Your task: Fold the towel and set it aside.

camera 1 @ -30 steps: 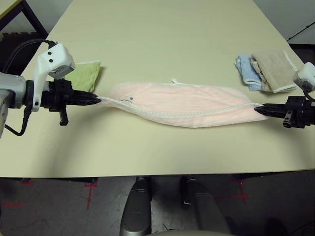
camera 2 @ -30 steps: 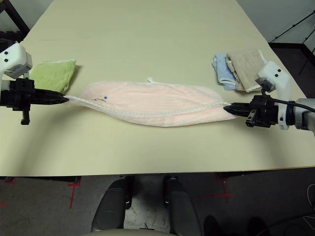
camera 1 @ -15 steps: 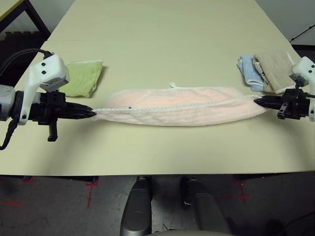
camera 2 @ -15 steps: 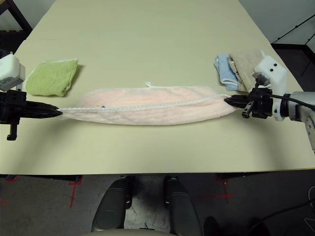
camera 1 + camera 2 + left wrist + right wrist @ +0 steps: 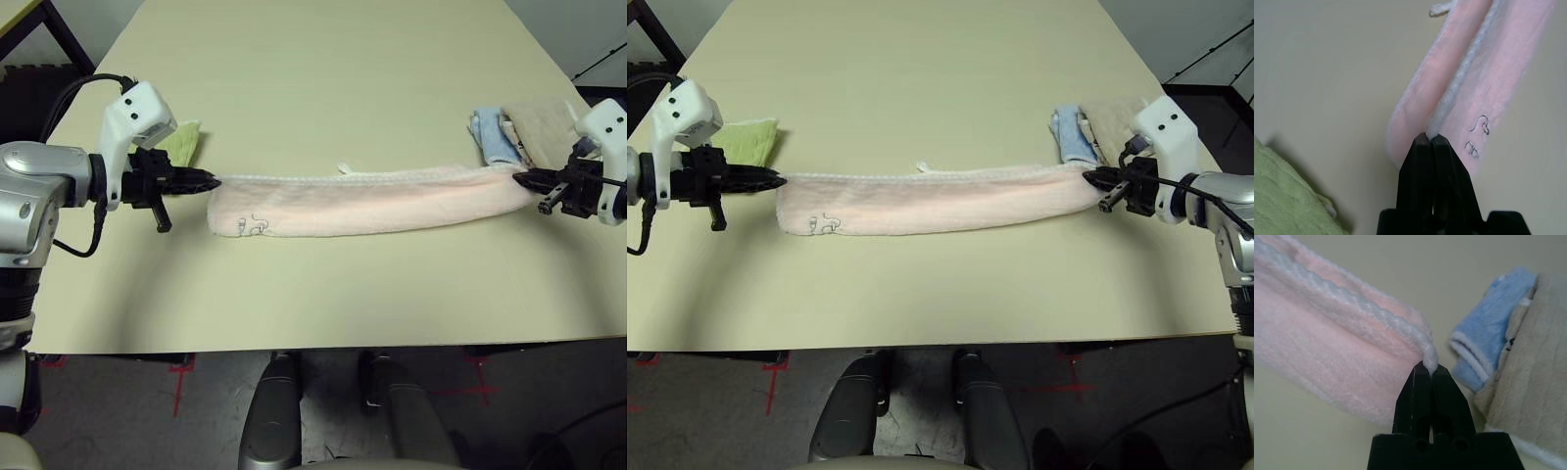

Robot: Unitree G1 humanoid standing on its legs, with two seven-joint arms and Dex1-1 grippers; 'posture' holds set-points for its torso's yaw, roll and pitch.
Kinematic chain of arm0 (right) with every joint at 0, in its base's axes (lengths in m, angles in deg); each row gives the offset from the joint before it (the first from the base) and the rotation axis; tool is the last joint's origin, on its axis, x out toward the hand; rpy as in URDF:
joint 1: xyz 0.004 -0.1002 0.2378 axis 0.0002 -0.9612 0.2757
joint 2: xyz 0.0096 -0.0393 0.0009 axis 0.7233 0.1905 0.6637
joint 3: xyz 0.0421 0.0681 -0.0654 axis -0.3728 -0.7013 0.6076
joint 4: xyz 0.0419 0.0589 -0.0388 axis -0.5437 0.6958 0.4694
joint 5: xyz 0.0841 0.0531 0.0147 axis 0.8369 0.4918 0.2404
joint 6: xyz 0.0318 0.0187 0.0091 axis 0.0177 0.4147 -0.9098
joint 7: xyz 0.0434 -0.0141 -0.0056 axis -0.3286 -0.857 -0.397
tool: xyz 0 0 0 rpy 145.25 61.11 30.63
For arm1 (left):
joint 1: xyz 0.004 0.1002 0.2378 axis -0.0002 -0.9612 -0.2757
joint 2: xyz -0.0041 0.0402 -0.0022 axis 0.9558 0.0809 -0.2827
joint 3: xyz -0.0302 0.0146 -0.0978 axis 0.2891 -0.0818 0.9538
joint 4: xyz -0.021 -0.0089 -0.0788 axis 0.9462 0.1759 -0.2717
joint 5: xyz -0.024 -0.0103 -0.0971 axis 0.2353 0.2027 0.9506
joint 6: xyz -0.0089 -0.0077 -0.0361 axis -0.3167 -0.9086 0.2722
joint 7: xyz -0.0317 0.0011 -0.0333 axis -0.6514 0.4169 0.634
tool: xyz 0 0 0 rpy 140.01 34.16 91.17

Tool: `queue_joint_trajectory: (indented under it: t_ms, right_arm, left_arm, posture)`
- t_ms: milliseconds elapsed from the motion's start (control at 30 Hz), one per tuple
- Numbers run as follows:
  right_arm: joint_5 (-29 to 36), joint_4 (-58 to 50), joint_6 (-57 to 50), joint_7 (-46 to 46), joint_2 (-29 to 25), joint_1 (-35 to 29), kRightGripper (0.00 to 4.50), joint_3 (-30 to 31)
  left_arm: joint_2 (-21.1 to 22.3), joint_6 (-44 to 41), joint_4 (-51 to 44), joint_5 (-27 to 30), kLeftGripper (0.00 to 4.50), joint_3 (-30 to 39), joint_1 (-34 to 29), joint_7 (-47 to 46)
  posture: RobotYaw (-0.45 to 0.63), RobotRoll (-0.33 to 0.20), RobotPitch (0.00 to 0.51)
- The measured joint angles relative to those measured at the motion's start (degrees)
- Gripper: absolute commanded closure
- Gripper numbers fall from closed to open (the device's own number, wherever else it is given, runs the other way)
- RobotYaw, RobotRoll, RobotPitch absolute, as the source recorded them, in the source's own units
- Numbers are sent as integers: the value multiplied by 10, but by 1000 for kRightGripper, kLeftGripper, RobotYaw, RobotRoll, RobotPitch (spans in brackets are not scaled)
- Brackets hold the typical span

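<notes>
- Left eye view: towel (image 5: 362,199) stretched as a long band across the table (image 5: 323,69) between both grippers; green cloth (image 5: 181,142) behind the left gripper (image 5: 214,180).
- Left wrist view: fingers pinched onto the towel's white edging beside the logo (image 5: 1476,139).
- Right wrist view: right gripper (image 5: 1429,369) clamped on the opposite corner, blue cloth (image 5: 1491,328) and beige cloth (image 5: 1533,377) just beyond.

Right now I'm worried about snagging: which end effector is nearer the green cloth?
Left. The left end effector pinches the pink towel beside the green cloth; the right end effector holds the towel's far end.
</notes>
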State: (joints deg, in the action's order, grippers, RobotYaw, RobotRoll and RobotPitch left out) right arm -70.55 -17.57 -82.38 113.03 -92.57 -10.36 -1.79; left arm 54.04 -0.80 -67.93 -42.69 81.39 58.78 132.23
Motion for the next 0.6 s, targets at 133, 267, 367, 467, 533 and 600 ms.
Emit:
queue_joint_trajectory:
  t_ms: [133,267,367,467,533,600]
  right_arm:
    - [-22,31,15,-17,26,25,4500,20]
    - [-40,49,18,-31,48,37,4500,39]
    - [-49,56,18,-36,57,38,4500,43]
    - [-63,77,23,-49,71,54,4500,46]
    - [-72,94,28,-57,77,64,4500,48]
    - [-83,115,37,-68,79,73,4500,53]
  left_arm:
    - [-5,18,25,-20,4473,-4,14,-3]
    - [-18,26,40,-35,4473,-13,26,-7]
    - [-24,29,44,-44,4473,-20,26,-9]
    - [-32,36,45,-57,4473,-27,26,-13]
    - [-41,39,46,-64,4473,-28,26,-17]
    - [-50,42,46,-71,4473,-31,26,-24]
  posture:
    - [202,0,209]
    - [200,0,213]
    - [194,0,216]
    - [190,0,219]
    - [190,0,222]
    - [187,0,226]
